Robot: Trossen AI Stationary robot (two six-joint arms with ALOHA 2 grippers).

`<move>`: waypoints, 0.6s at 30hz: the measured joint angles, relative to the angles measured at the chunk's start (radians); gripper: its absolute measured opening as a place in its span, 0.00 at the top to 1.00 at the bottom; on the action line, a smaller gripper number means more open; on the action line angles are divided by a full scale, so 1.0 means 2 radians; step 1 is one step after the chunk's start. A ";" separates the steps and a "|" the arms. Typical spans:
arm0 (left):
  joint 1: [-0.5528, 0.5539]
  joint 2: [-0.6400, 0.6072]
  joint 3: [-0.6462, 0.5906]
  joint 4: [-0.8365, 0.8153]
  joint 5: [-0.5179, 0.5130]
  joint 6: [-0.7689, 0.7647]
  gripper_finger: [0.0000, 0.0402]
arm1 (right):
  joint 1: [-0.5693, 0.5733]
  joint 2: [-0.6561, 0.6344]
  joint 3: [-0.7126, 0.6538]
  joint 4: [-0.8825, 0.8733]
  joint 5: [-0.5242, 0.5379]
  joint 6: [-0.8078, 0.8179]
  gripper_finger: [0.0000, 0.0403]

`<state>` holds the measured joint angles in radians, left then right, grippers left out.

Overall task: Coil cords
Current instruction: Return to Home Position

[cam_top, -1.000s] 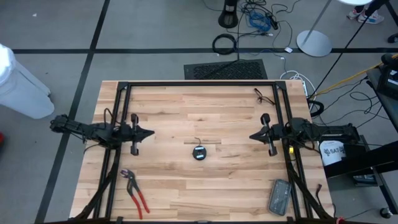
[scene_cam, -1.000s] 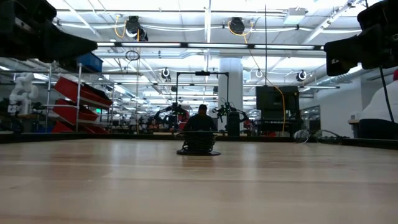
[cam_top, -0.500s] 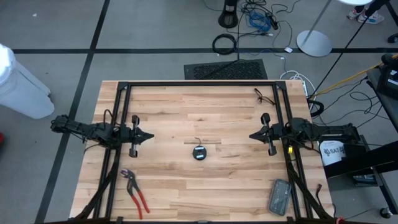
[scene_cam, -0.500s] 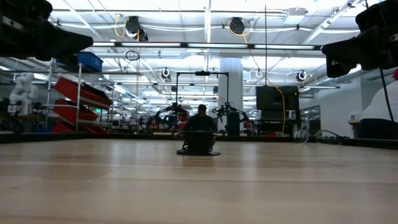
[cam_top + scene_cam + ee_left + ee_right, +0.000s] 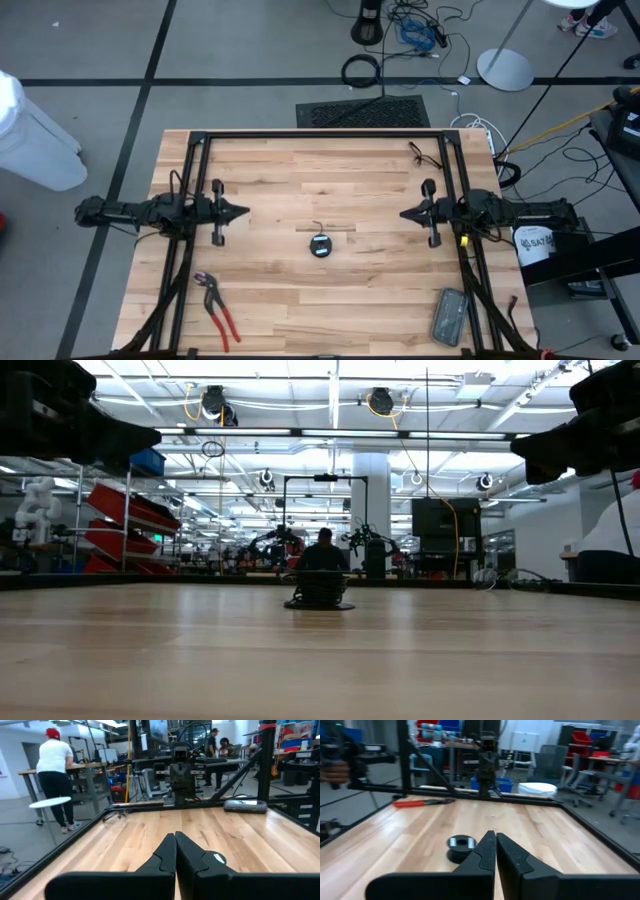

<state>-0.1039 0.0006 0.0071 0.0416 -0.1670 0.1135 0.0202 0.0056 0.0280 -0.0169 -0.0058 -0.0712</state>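
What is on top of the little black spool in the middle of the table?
Two small whitish labels are on top of the spool, either side of its dark centre. The left gripper and right gripper hang off to either side. Its underside, against the table, is hidden.

Table centre: the only obstacle was the cord puck (image 5: 320, 245), lying flat w/ a short wire tail toward the far edge. L gripper (image 5: 240, 213) and R gripper (image 5: 405, 216) hung above the boards at opposite sides, tips facing inward, fingers pressed together. Bare wood lay between each tip and the puck. Near edge: pliers (image 5: 217, 308) on L side, grey case (image 5: 449, 316) at R corner (both well apart from the puck). Far half of table (image 5: 320, 180) was open, except a small black wire loop (image 5: 420, 153) at far-R corner. Black frame (image 5: 320, 133) bounded the far edge and both sides.
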 joint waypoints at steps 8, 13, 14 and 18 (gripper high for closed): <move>0.035 0.001 0.000 -0.014 0.081 -0.024 1.00 | 0.000 0.000 0.000 0.002 0.014 0.002 1.00; 0.036 0.006 0.000 -0.016 0.092 -0.017 1.00 | 0.000 0.000 0.000 0.002 0.015 0.003 1.00; 0.036 0.006 0.000 -0.016 0.092 -0.014 1.00 | 0.000 0.000 0.000 0.002 0.015 0.003 1.00; 0.036 0.006 0.000 -0.016 0.091 -0.014 1.00 | 0.000 0.000 0.000 0.002 0.015 0.003 1.00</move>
<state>-0.0326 0.0120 0.0071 0.0105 0.0154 0.0845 0.0204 0.0059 0.0280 -0.0137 0.0250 -0.0650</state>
